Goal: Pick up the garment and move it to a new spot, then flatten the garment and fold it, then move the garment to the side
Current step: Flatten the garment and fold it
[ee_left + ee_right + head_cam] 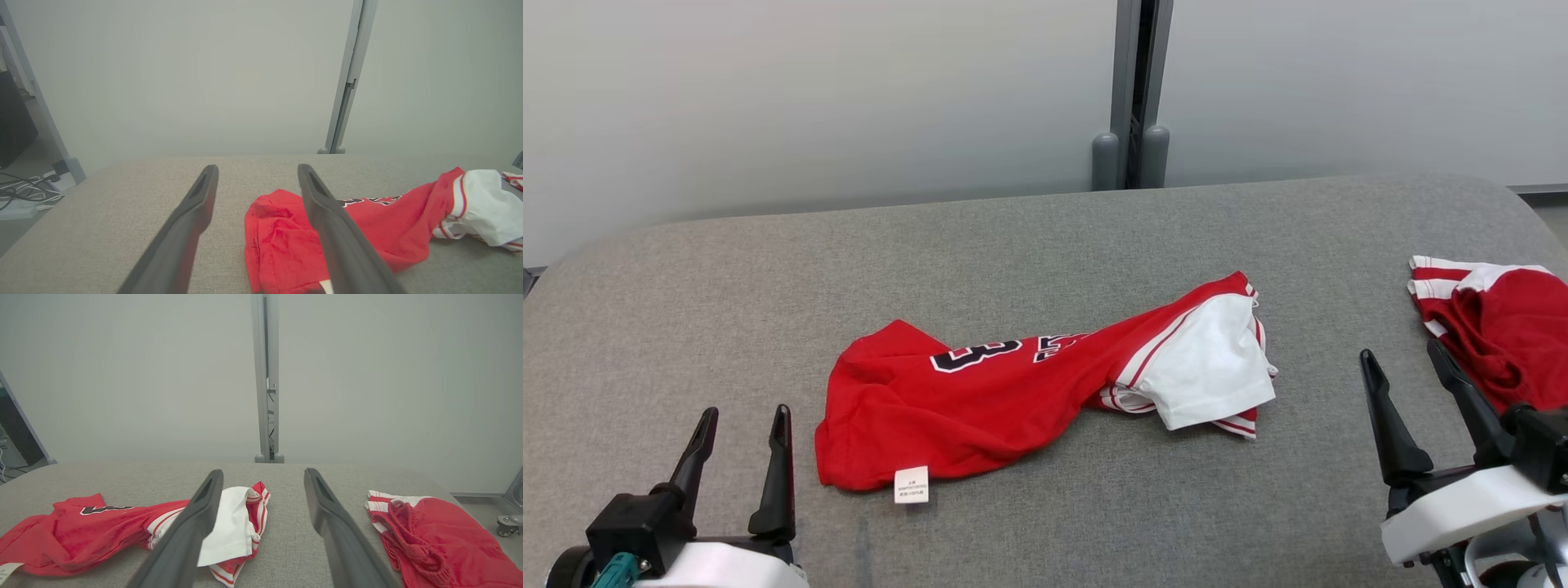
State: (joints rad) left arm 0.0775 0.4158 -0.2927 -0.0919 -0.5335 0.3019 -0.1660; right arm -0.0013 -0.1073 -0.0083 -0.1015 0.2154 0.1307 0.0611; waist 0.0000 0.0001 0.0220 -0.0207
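Observation:
A crumpled red garment point(980, 392) with a black-and-white number, white sleeves and a white label lies in the middle of the grey table point(727, 286). It also appears in the left wrist view point(376, 228) and the right wrist view point(102, 531). My left gripper point(743, 429) stands open at the lower left, just left of the garment and above the table, with nothing between its fingers. At the lower right my right gripper point(1405, 359) is open too, to the right of the garment's white sleeve. Both grippers point(257, 171) point(263, 475) show empty jaws in their own wrist views.
A second red piece of clothing point(1494, 327) with white stripes lies bunched at the table's right edge, right beside my right gripper point(433, 535). A grey wall with a vertical post point(1131, 90) stands behind the table. Cables point(24, 192) lie on the floor at the left.

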